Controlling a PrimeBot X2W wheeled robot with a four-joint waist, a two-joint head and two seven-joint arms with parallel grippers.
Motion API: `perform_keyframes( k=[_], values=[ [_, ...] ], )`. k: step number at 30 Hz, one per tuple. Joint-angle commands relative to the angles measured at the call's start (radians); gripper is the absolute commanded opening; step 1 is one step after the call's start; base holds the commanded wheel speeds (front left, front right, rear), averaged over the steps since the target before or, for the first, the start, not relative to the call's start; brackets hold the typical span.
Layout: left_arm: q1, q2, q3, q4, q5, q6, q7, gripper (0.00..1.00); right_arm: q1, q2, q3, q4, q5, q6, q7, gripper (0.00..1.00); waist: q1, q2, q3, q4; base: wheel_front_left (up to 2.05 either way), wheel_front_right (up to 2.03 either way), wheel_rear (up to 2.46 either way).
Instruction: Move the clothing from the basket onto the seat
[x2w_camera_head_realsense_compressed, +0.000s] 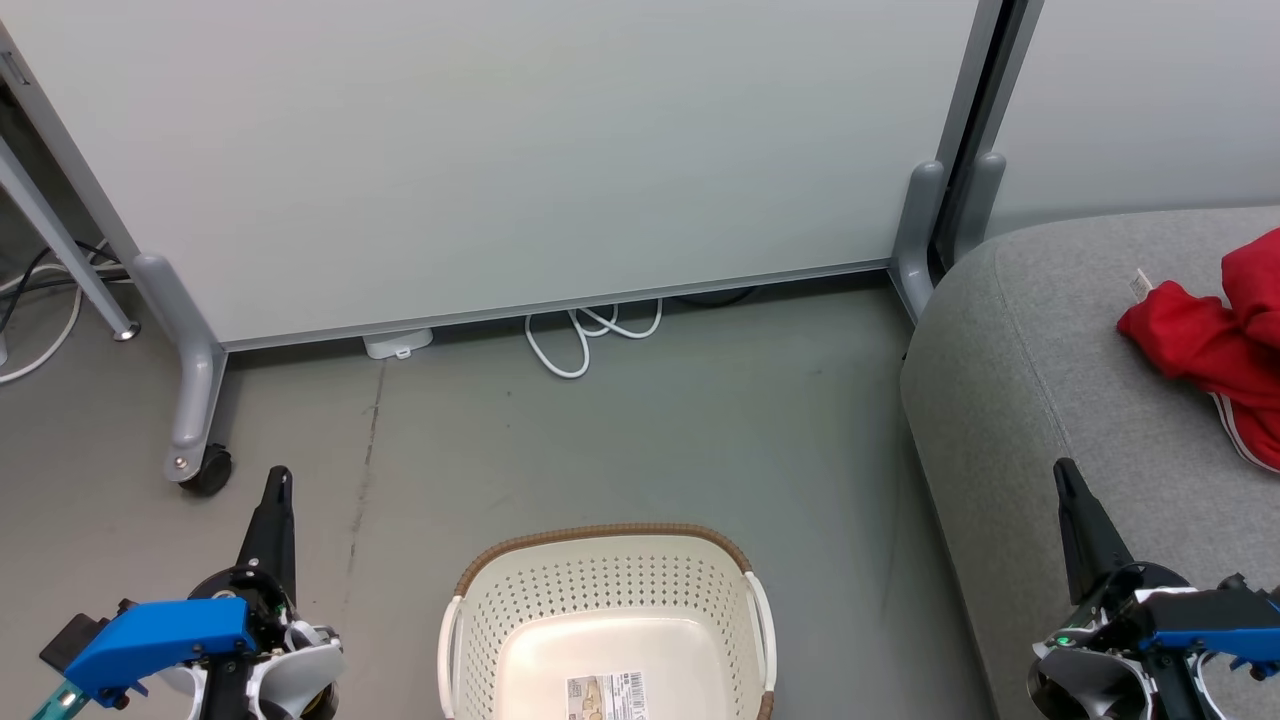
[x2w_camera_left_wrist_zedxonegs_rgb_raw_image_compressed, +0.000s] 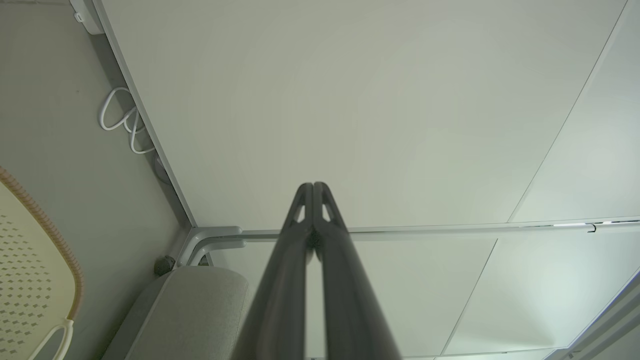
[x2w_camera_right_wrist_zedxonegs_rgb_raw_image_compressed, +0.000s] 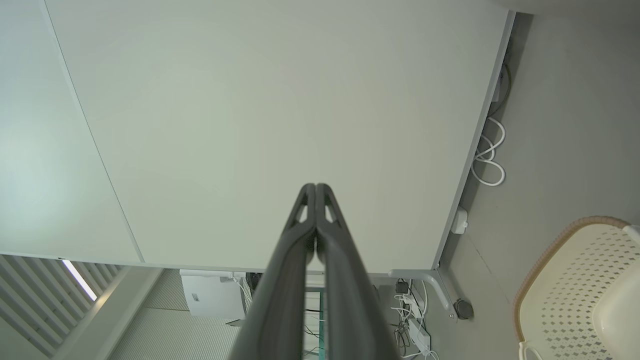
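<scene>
The cream-white perforated plastic laundry basket with the brown woven-look rim sat on the grey floor, bottom middle of the head view. You could see straight down to the printed label on its smooth bottom.

The bright red clothing with red-and-white striped trim was lying in a crumpled heap on the big light-grey fabric sofa seat, way over at the right edge. The frame cut part of it off, so I honestly couldn't tell if it was one garment or two. A little white tag stuck out at its left end.

The left gripper was low on the left, out over the floor and well apart from the basket. Its two long dark fingers were pressed together tip to tip with nothing between them. The left wrist view agreed, with the fingers meeting at the tips and pointed at the big white partition panel.

The right gripper was low on the right, over the front of the seat. It was squeezed fully together too and held nothing, near the red heap but not touching it.

A loop of white cable lay on the floor under the panel's bottom edge. The panel's grey leg with its black castor stood off to the left.
</scene>
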Motion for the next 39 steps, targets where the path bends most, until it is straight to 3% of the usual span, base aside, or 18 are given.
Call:
perform_keyframes(
  k=[1,39],
  values=[
    [-0.01,0.0,0.002,-0.004,-0.002,-0.009,0.004,0.0,-0.01,0.003,-0.002,-0.003,0.002,0.0,0.005,0.0,0.0,0.0,0.0,0.0,0.0,0.0,0.0],
    [-0.01,0.0,0.002,-0.004,-0.002,-0.009,0.004,0.0,-0.01,0.003,-0.002,-0.003,0.003,0.0,0.004,0.0,0.0,0.0,0.0,0.0,0.0,0.0,0.0]
  ],
)
